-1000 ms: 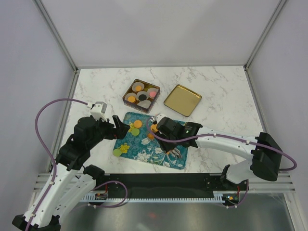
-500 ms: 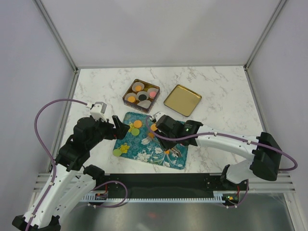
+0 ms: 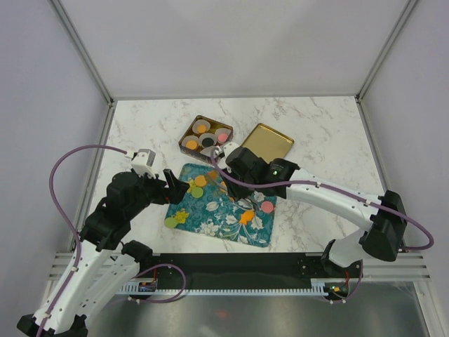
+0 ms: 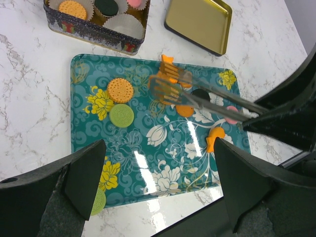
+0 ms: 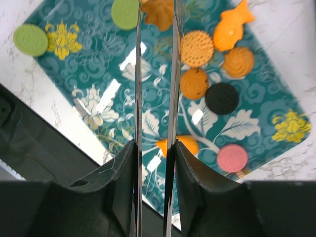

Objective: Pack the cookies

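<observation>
My right gripper (image 5: 154,153) is shut on a pair of metal tongs (image 5: 174,74). Their tips pinch an orange cookie (image 5: 158,12) above the far part of the teal flowered tray (image 3: 210,210), near the tin (image 3: 205,138). The same tongs (image 4: 165,89) and held cookie (image 4: 169,74) show in the left wrist view. Loose cookies lie on the tray: orange (image 5: 196,48), green (image 5: 125,12), black (image 5: 221,98) and pink (image 5: 232,158). The tin holds paper cups with cookies in them. My left gripper (image 4: 160,182) hangs open over the tray's near left, holding nothing.
A gold lid (image 3: 266,146) lies right of the tin on the marble table. One green cookie (image 4: 98,201) sits at the tray's near left corner. Frame posts stand at the back corners.
The right arm has lifted the tongs with the orange cookie off the tray and moved away from me toward the tin, with the tongs squeezed narrower. The left arm has not moved.
</observation>
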### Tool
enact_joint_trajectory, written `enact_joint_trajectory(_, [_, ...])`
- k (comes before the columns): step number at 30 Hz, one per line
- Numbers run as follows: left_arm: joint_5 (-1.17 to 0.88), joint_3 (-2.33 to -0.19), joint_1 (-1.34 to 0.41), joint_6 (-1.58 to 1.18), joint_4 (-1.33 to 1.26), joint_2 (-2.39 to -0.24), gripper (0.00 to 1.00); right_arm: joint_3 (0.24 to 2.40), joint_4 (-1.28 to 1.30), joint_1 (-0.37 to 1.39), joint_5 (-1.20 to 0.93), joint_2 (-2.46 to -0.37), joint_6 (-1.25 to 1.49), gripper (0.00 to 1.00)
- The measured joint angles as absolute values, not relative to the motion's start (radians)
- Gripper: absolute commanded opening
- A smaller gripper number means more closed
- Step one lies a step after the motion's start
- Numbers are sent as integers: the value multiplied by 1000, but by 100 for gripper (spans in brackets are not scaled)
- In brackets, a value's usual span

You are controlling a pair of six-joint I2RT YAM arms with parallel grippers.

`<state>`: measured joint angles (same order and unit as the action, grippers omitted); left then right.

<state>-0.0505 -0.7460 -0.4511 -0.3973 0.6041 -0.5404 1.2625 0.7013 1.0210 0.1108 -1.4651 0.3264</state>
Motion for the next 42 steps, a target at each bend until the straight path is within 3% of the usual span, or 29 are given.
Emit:
enact_joint_trajectory(9, [-50,-746,-452,-397,604,-540,98,1481,672,824,84,-1623,264,39])
enact_joint_trajectory(16, [-50,-746,-452,-397,604,-540,98,1607,644,772,38,-1792,241,38])
enact_joint_trajectory(42, [-42,-746,-454,-397,604,-540,98,1611,643,738,-15,-1851,235,43])
